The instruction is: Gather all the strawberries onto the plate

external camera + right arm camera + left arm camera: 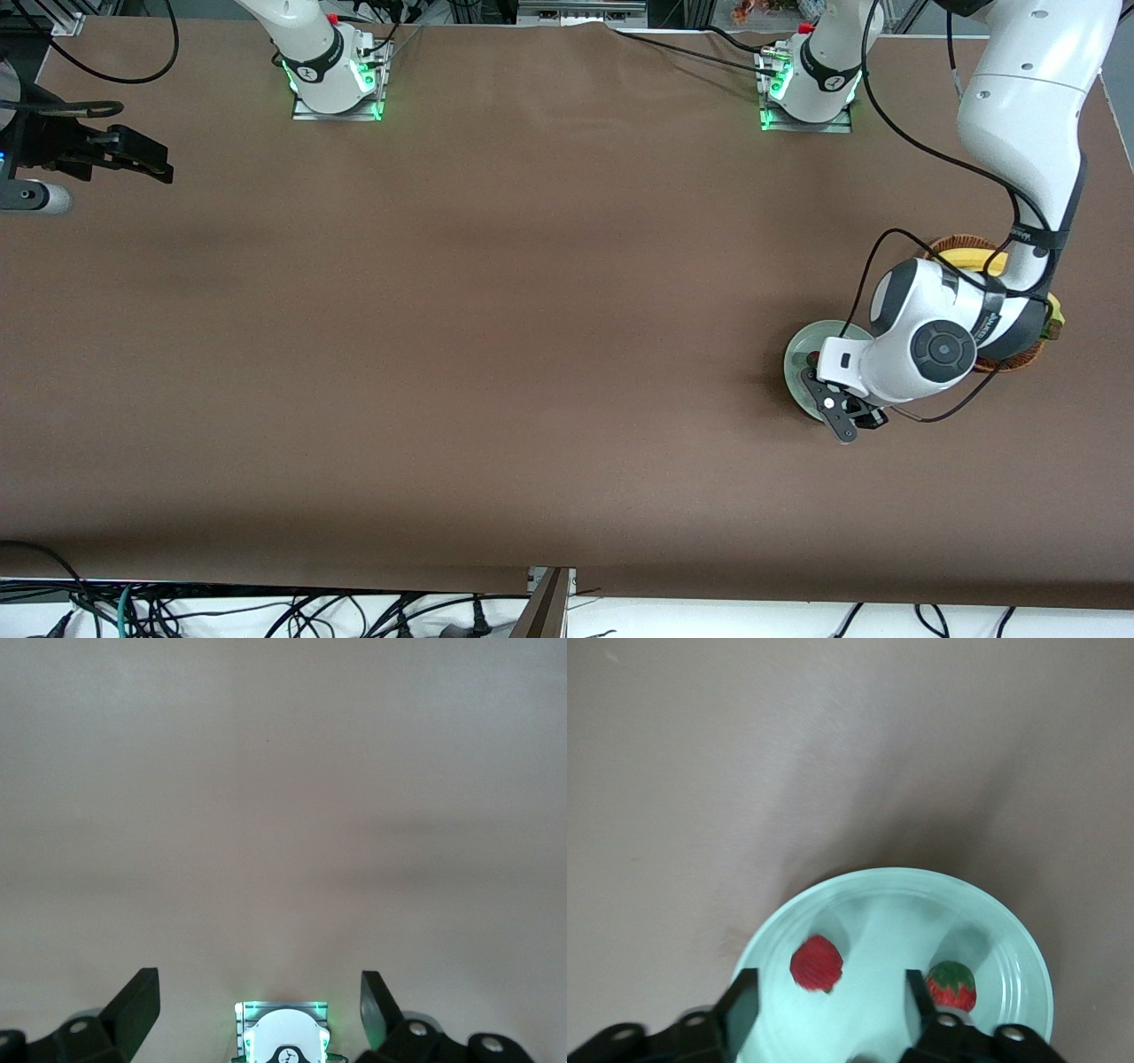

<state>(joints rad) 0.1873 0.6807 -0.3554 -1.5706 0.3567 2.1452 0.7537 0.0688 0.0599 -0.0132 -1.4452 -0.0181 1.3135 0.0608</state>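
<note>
Three strawberries (817,963) on plate (1010,939) under left gripper (833,1014) (fingers apart, empty)

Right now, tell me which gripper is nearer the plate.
Left. The left gripper hangs open directly over the plate, above three strawberries. The right gripper waits open at the right arm's end of the table.
</note>
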